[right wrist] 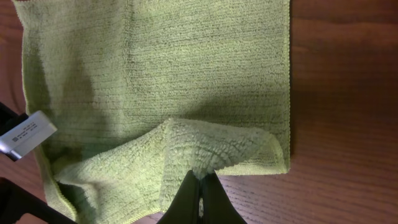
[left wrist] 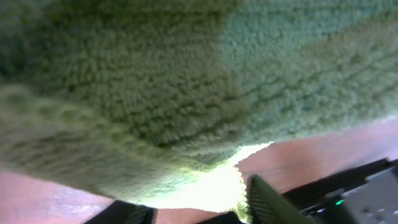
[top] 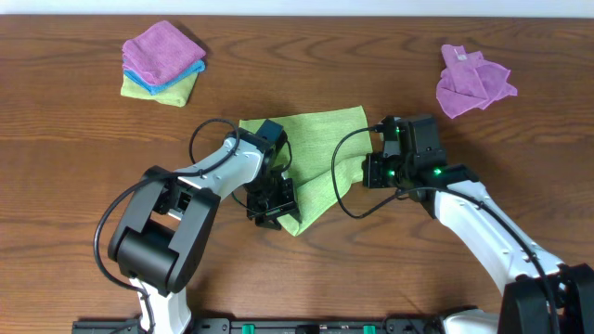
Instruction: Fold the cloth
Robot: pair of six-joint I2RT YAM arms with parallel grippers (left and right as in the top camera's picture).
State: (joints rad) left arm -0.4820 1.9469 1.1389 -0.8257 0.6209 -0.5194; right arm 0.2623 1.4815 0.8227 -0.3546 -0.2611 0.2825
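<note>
The lime-green cloth (top: 320,139) lies mid-table, its near part lifted and folded over. My right gripper (top: 371,172) is at its right side. In the right wrist view that gripper (right wrist: 200,180) is shut on a raised fold of the cloth (right wrist: 155,74), and a white tag (right wrist: 28,134) shows at the cloth's left edge. My left gripper (top: 271,206) is at the cloth's near-left corner. In the left wrist view the cloth (left wrist: 186,74) fills the frame, and its bright edge hangs between the fingers of the left gripper (left wrist: 202,198), which stand apart with wood showing between them.
A stack of purple, blue and green cloths (top: 162,60) sits at the back left. A crumpled purple cloth (top: 471,82) lies at the back right. The two arms' cables loop over the wooden table (top: 74,158) beside the cloth.
</note>
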